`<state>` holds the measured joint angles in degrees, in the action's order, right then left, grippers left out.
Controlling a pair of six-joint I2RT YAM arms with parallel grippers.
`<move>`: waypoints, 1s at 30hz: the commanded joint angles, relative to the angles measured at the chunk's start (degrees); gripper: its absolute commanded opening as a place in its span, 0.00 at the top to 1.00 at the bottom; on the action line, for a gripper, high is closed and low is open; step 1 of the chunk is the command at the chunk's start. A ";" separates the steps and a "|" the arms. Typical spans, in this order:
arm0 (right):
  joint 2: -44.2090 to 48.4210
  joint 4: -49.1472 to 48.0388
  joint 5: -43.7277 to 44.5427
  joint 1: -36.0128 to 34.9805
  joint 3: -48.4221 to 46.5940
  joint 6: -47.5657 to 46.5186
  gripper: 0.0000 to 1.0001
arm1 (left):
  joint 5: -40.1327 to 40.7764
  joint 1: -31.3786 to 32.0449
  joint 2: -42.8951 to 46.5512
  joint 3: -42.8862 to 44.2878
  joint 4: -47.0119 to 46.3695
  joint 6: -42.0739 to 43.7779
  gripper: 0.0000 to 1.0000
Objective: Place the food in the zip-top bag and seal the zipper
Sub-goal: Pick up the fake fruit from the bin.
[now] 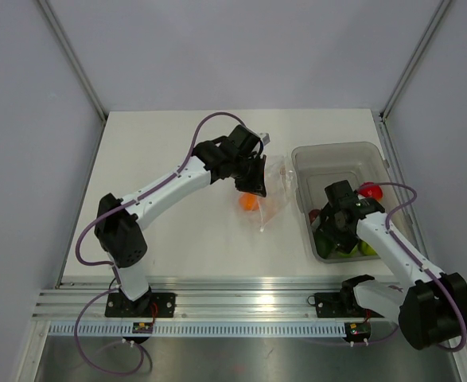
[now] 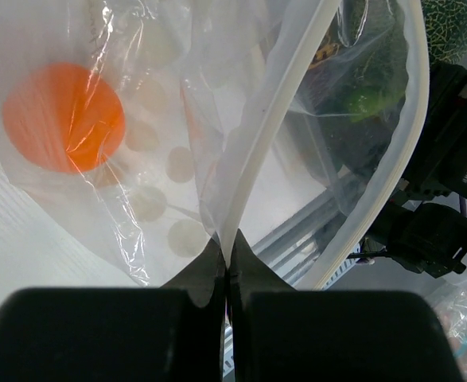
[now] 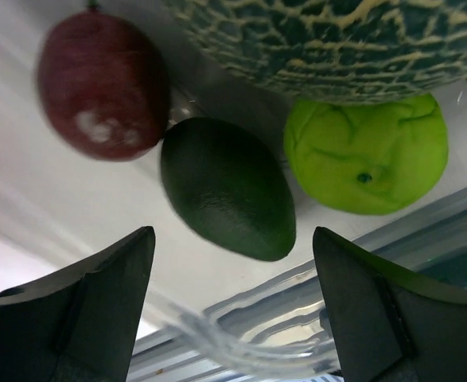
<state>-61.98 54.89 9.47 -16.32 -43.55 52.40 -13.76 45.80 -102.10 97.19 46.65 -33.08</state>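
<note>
Left claw [image 2: 227,256] pinches the zip-top bag [image 2: 149,187] by its zipper [image 2: 281,103] — a slip could collapse the mouth — while right claw [image 3: 233,247] gapes wide over the toy fruit in the tub.

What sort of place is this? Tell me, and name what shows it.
Probably a robotics lab test cell, not a kitchen: a bare white table walled by plain grey panels, a left arm and right arm bolted to an aluminium rail, and toy fruit in a plastic tub.
</note>
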 commanded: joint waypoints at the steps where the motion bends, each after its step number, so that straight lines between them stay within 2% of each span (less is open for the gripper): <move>1: -1.74 -3.91 -1.48 0.76 2.85 0.24 0.12 | -0.66 -0.10 2.61 -0.51 -1.83 0.30 1.00; 7: -5.43 -6.81 -0.07 1.46 4.00 -0.02 0.13 | -1.09 -0.10 2.26 -0.33 -2.27 0.12 1.00; 9: -6.05 -7.96 0.11 1.64 4.26 -0.19 0.17 | -1.18 -0.10 2.26 -0.24 -2.36 0.03 1.00; 11: -6.05 -8.31 0.72 1.81 4.26 -0.46 0.22 | -1.18 -0.10 2.17 -0.33 -2.27 0.03 1.00; 12: -5.96 -8.14 1.07 1.81 4.09 -0.46 0.30 | -1.27 -0.10 2.00 -0.33 -2.36 0.12 1.00; 14: -4.83 -6.83 2.47 1.90 3.39 -0.63 0.38 | -1.27 -0.10 2.09 -0.42 -2.27 0.12 1.00; 15: -4.30 -6.21 2.91 1.90 3.04 -0.63 0.45 | -1.10 -0.10 2.09 -0.51 -2.27 0.21 1.00; 18: -1.05 -3.22 4.50 1.81 0.49 -0.90 0.57 | -1.09 -0.10 1.91 -0.60 -2.36 0.21 1.00; 23: 5.10 2.39 5.90 1.90 -3.64 -2.13 0.62 | -1.53 -0.10 1.03 0.11 -2.53 0.03 1.00; 30: 9.06 6.63 5.20 1.90 -12.15 -3.45 0.64 | -1.71 -0.10 -0.11 1.86 -2.27 0.03 1.00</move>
<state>-54.22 58.30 12.86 -14.83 -50.43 50.09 -14.20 45.80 -102.10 96.92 46.57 -33.08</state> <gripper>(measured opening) 0.637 0.005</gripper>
